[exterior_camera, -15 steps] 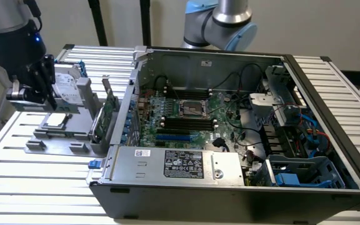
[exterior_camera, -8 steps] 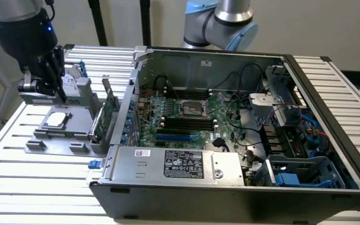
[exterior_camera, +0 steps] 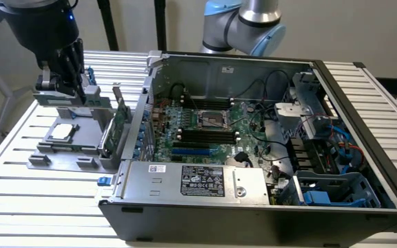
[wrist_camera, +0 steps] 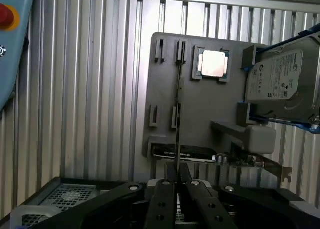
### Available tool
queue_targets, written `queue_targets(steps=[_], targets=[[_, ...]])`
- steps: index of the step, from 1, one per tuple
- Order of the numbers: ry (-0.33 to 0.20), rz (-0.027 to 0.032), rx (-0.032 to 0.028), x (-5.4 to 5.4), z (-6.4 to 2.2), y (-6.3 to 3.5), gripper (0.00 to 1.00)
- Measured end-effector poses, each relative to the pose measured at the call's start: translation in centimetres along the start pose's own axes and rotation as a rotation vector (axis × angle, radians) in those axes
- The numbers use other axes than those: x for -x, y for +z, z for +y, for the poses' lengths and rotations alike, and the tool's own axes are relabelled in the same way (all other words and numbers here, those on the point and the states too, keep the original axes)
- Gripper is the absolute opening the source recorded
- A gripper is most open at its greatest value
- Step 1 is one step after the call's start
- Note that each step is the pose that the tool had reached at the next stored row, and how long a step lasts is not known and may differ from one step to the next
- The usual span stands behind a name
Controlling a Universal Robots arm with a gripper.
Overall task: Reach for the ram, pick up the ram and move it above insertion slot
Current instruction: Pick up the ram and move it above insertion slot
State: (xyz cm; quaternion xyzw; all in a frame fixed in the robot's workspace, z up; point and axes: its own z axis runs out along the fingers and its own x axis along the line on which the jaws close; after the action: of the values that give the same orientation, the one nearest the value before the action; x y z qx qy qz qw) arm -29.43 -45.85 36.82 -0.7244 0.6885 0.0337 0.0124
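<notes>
Hovering over the grey parts tray [wrist_camera: 165,96], the gripper [wrist_camera: 177,181] pinches the ram [wrist_camera: 179,119] edge-on between its nearly closed fingers [wrist_camera: 167,189], the thin stick standing upright above its tray holders. A processor chip [wrist_camera: 214,64] and a silver hard drive [wrist_camera: 280,76] lie in the same tray (at the exterior view's left), just beside the open computer case [exterior_camera: 353,108] on the slatted table [exterior_camera: 40,191].
</notes>
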Motion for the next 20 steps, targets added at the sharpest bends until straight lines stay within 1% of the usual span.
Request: queue_targets(steps=[5, 7, 9, 12, 20], targets=[[-0.002, -0.0175, 0.0012, 0.0, -1.78, -1.24, 0.14], [-0.003, -0.0228, 0.0019, 0.0, -2.50, -1.60, 0.14], [-0.004, -0.0268, 0.0026, 0.0, -3.25, -1.87, 0.14], [-0.006, -0.0310, 0.0032, -0.1, -4.43, -2.04, 0.14], [-0.009, -0.0367, 0.0047, -0.3, -7.63, -2.19, 0.14]])
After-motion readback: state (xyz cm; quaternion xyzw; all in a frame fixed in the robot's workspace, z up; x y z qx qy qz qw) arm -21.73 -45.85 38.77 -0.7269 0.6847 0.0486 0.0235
